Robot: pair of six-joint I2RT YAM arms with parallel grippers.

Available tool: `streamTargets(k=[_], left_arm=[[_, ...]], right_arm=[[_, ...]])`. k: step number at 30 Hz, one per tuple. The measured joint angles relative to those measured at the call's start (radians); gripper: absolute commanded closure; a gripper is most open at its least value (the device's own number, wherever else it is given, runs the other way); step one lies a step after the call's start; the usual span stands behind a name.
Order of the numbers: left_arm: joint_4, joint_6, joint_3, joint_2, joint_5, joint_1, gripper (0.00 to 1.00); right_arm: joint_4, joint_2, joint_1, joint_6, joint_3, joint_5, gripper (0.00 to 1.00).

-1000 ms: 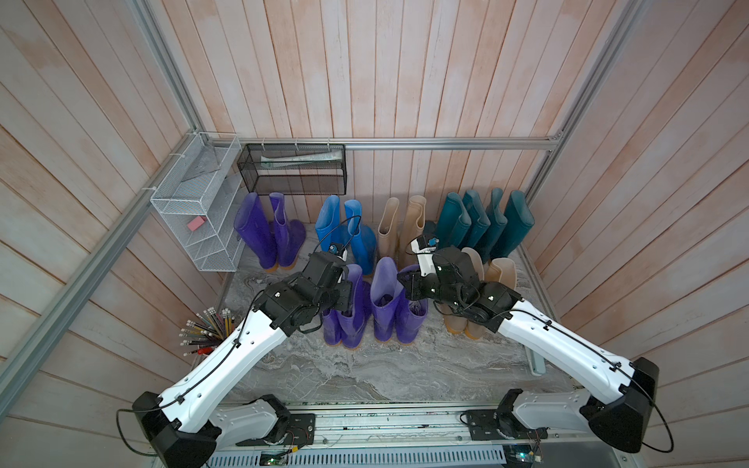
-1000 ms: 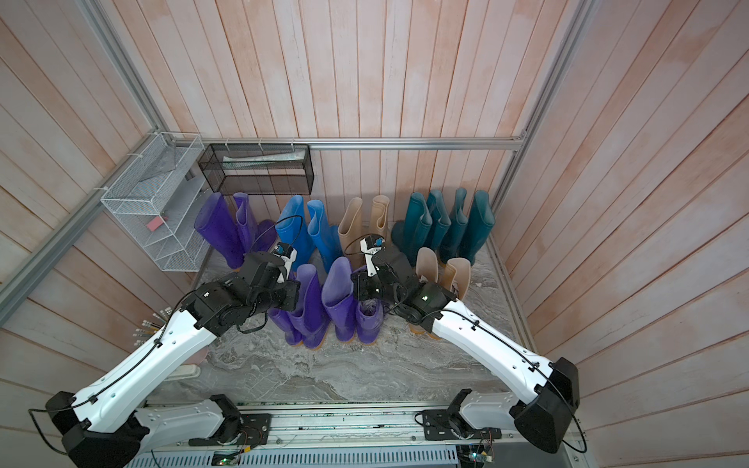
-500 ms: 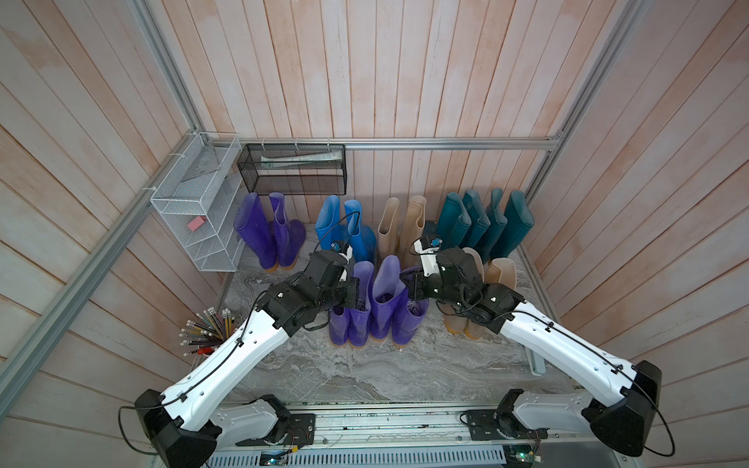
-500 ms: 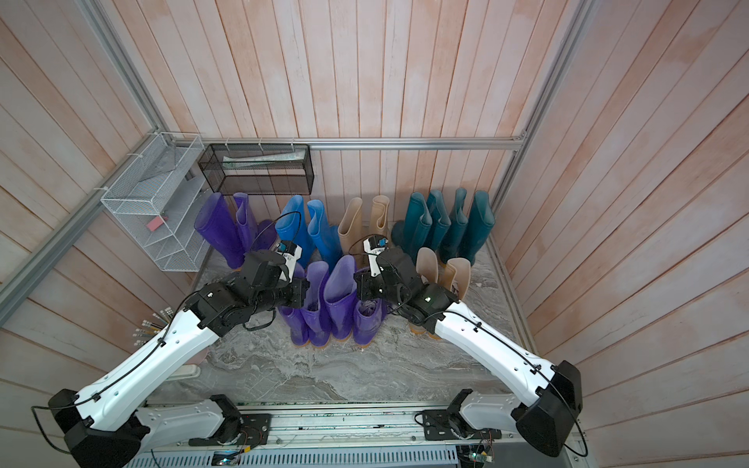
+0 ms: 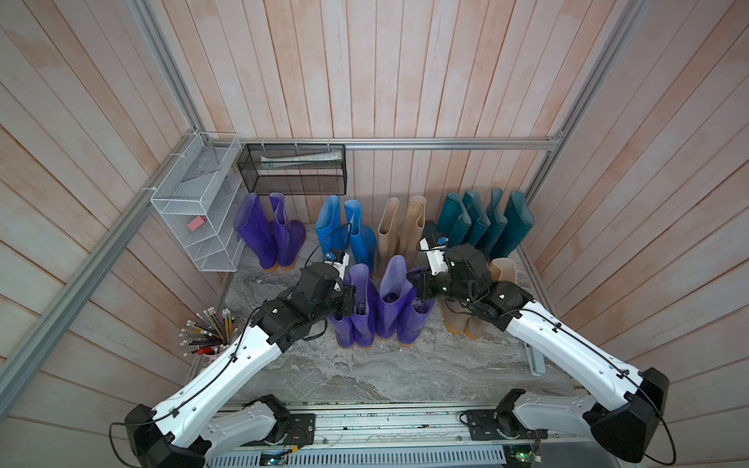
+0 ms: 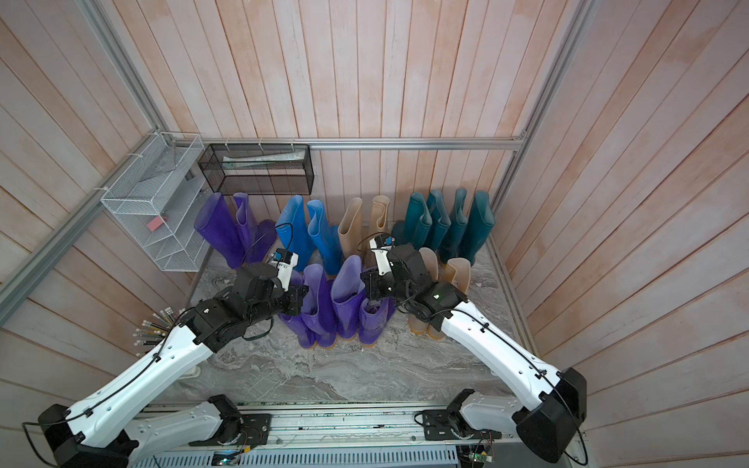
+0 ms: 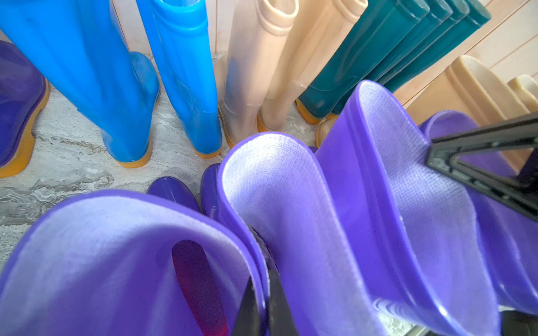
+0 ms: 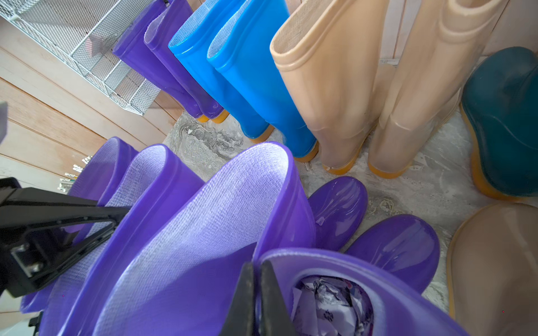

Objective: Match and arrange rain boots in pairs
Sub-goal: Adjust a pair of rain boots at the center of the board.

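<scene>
Four purple rain boots [image 5: 391, 283] stand close together in a front row, toes to the back. My left gripper [image 5: 352, 300] is shut on the touching rims of the left two [image 7: 163, 232], its fingertips [image 7: 250, 302] pinching the purple wall. My right gripper [image 5: 413, 283] is shut where the right two tops meet [image 8: 221, 215]; one of those boots holds crumpled paper [image 8: 329, 302]. Along the back wall stand a purple pair [image 5: 267, 231], a blue pair [image 5: 344, 231], a beige pair [image 5: 401, 227] and several teal boots [image 5: 486, 223]. Another beige pair [image 5: 502, 267] stands front right, partly hidden by my right arm.
A white wire shelf [image 5: 194, 210] with a pink block hangs on the left wall, and a black mesh basket [image 5: 292, 170] on the back wall. A cup of pencils [image 5: 210, 332] sits front left. Metal rails frame the marble floor [image 5: 364, 372].
The two purple pairs have come closer together at the feet. Both arms have shifted only slightly to the right.
</scene>
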State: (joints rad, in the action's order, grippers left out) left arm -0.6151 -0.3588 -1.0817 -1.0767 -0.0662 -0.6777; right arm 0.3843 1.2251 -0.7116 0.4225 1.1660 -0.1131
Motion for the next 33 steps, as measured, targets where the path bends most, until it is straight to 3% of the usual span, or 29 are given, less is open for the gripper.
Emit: streamTargets(k=[2,3,7,10,15,19,25,26,28,30,33], left_arm=[[0.031,0.002,0.003,0.013,-0.003,0.0,0.62],[0.045,0.001,0.003,0.021,-0.006,0.001,0.5],[0.053,0.021,-0.029,0.044,-0.015,0.001,0.16],[0.057,0.037,-0.071,0.057,-0.02,0.001,0.0],[0.064,0.068,-0.112,0.08,-0.034,0.001,0.0],[0.087,0.097,-0.119,0.079,-0.072,0.002,0.0],[0.142,0.116,-0.109,0.074,-0.081,0.004,0.0],[0.149,0.118,-0.103,0.073,-0.081,0.005,0.0],[0.159,0.121,-0.09,0.072,-0.081,0.005,0.0],[0.166,0.124,-0.077,0.072,-0.081,0.006,0.0],[0.179,0.127,-0.059,0.072,-0.081,0.008,0.0]], right_arm=[[0.012,-0.009,0.0,-0.004,0.013,0.005,0.64],[0.022,-0.014,0.0,-0.008,0.026,0.013,0.6],[0.096,-0.049,0.003,-0.038,0.097,0.114,0.51],[0.159,-0.092,0.035,-0.065,0.136,0.202,0.47],[0.269,-0.166,0.22,-0.102,0.147,0.308,0.35],[0.331,-0.189,0.363,-0.127,0.127,0.323,0.3],[0.357,-0.195,0.412,-0.132,0.01,0.271,0.28],[0.356,-0.195,0.413,-0.132,-0.007,0.267,0.31],[0.354,-0.195,0.414,-0.137,-0.028,0.257,0.45],[0.353,-0.195,0.414,-0.138,-0.045,0.241,0.71],[0.343,-0.195,0.414,-0.134,-0.051,0.21,1.0]])
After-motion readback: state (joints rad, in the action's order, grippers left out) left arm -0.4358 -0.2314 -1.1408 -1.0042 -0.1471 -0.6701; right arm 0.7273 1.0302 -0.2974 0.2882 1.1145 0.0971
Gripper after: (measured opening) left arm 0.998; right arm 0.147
